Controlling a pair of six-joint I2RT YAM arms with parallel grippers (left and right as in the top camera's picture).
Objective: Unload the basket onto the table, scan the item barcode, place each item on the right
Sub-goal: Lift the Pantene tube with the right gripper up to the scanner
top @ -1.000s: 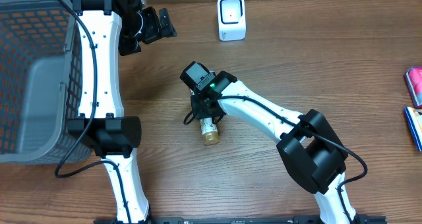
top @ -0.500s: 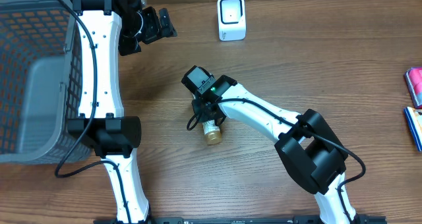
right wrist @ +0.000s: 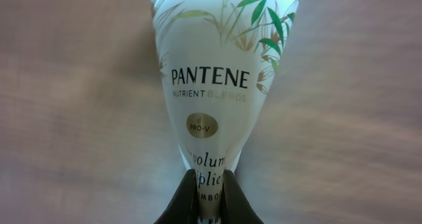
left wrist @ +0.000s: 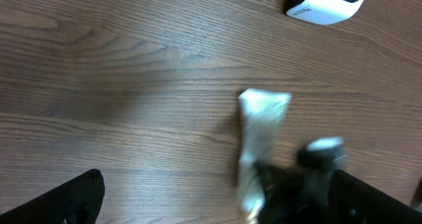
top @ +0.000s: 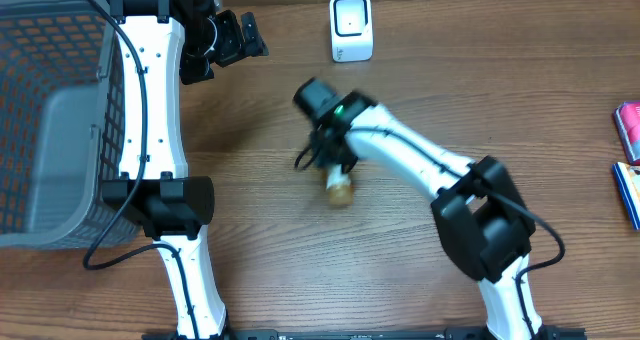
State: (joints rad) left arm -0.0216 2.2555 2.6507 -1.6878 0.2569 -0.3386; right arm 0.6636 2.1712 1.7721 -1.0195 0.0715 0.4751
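The item is a white Pantene tube [right wrist: 214, 85] with a gold cap [top: 340, 190]. My right gripper [right wrist: 210, 188] is shut on the middle of its body, the fingers [right wrist: 184, 201] pressing both sides. From overhead the right gripper [top: 330, 165] holds the tube at mid-table, blurred by motion. The white scanner [top: 351, 27] stands at the back, well apart from the tube. My left gripper [top: 225, 40] hangs open at the back left. Its wrist view shows the blurred tube [left wrist: 260, 128], the scanner [left wrist: 326, 0] and its own empty gripper [left wrist: 221, 211].
A grey mesh basket [top: 50, 120] fills the left side of the table. Coloured packages [top: 628, 130] lie at the right edge. Wooden tabletop lies between the tube and the scanner.
My right gripper has closed on the tube and carried it a little toward the back and right. The left arm has not moved.
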